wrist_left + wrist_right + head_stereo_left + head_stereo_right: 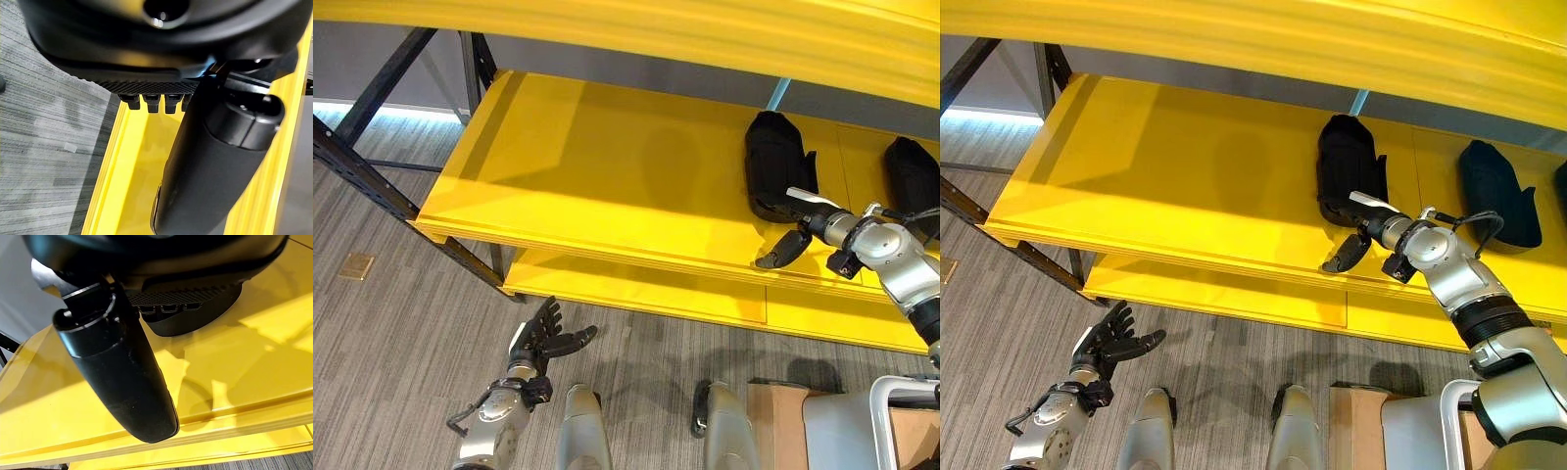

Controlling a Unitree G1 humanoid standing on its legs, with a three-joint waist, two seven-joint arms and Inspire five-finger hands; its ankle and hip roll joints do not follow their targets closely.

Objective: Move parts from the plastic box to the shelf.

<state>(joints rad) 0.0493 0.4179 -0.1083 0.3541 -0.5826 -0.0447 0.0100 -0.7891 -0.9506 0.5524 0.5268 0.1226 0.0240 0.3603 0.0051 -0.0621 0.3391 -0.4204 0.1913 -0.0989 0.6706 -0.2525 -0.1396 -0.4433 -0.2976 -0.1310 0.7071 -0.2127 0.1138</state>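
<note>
nearest, low on the left: left hand hangs over the grey carpet, fingers spread and relaxed, thumb out, holding nothing. it sits just short of the lower yellow shelf edge. judged idle, parked clear of the work so the other arm has room.

near right, at the bottom edge: a brown cardboard carton and a pale frame beside it. i cannot tell from here whether this is the plastic box the parts come from; its contents are hidden.

further in, right of centre: right hand reaches over the front lip of the yellow shelf board. thumb points down toward the board edge; in the right wrist view the fingers are foreshortened and the far ones tuck against the black part, but they are open and do not grip it. hand and part touch or nearly touch at the part's near end.

that part lies flat on the board, long axis running near-to-far, probably set that way so it rests stable. a second black part lies to its right, well apart, same orientation, suggesting a row being filled toward the left.

far: dark upright posts of the rack and a grey wall.
</note>
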